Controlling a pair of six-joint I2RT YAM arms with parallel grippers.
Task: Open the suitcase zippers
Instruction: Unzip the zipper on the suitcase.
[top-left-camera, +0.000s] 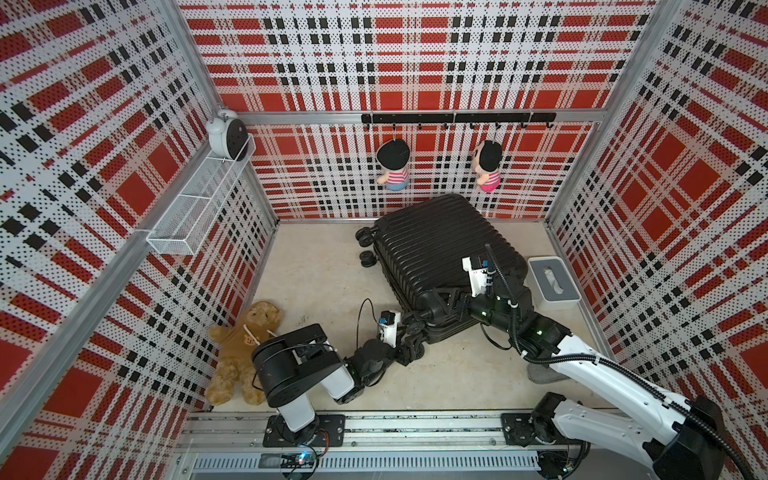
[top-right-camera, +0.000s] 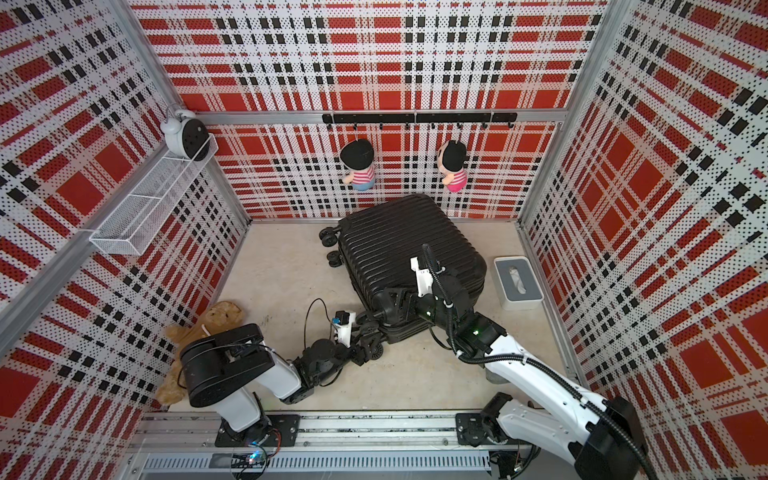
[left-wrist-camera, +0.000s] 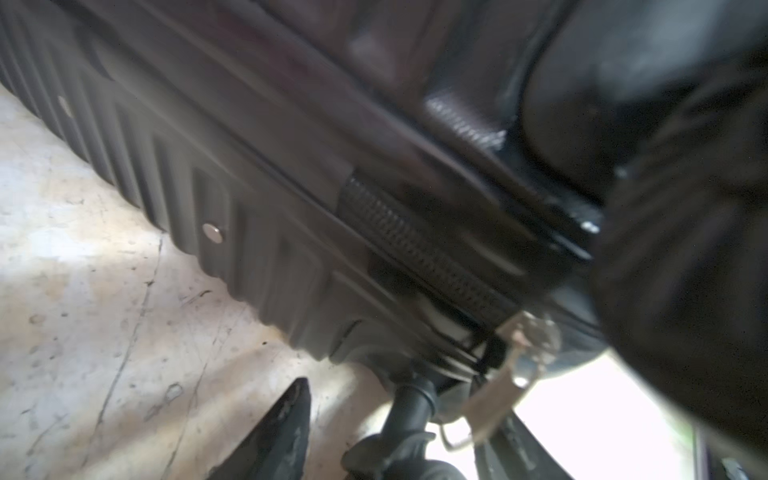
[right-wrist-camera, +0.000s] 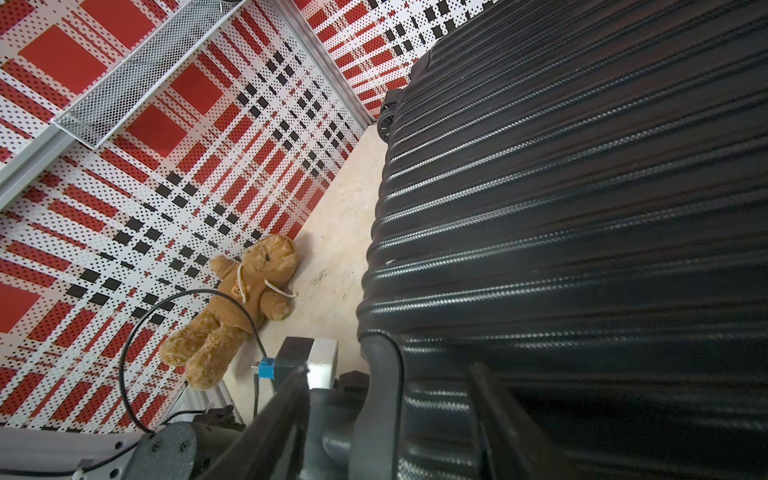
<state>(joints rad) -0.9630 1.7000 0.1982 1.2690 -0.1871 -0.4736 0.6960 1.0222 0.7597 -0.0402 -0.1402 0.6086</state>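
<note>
A: What do we read in both top views?
B: The suitcase (top-left-camera: 436, 249) lies flat at the back of the table (top-left-camera: 316, 270). The left arm is folded low, with the left pincer (top-left-camera: 415, 338) at the near wheel corner. The right arm reaches across, with the right pincer (top-left-camera: 428, 309) on the near edge. A teddy bear (top-left-camera: 245, 353) lies beside the left arm, and a tissue box (top-left-camera: 552, 282) sits just right of the suitcase.
A: And the left wrist view?
B: We see jaws spread, with a caster stem (left-wrist-camera: 411, 399) between them. The zippers (left-wrist-camera: 415, 241) and a metal pull (left-wrist-camera: 498, 390) are just beyond.
A: The right wrist view?
B: Jaws straddle the suitcase's corner; whether they clamp it, we cannot tell.
</note>
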